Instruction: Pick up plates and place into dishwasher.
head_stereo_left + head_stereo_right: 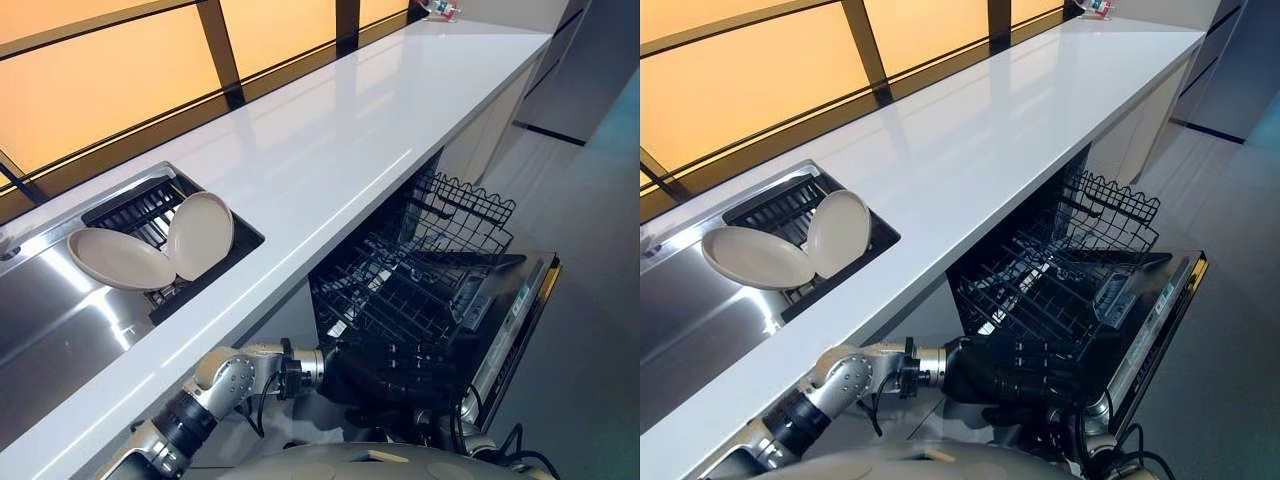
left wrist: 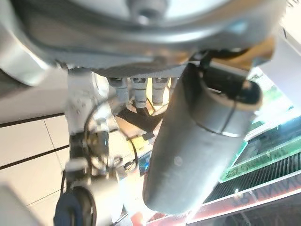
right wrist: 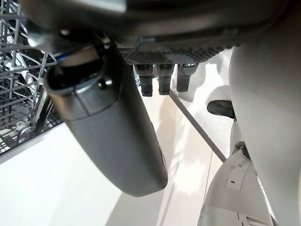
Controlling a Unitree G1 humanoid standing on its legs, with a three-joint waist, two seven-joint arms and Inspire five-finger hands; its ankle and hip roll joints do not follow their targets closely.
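Note:
Two cream plates lean in the sink's dark rack, one lying flatter (image 1: 118, 260) and one more upright (image 1: 203, 233) beside it, touching. The dishwasher stands open under the counter with its black wire rack (image 1: 400, 290) pulled out over the lowered door (image 1: 512, 330). My left hand (image 1: 1012, 372) hangs low at the near end of that rack, under the counter edge, open and holding nothing; its thumb (image 2: 197, 141) fills much of its wrist view. My right hand (image 3: 113, 132) is open and empty too, down beside the rack (image 3: 19, 94) above pale floor.
A long white countertop (image 1: 330, 140) runs from the steel sink (image 1: 50, 310) to the far end, where a small bottle (image 1: 440, 10) lies on its side. A window with dark frames backs the counter. Tiled floor lies to the right of the open door.

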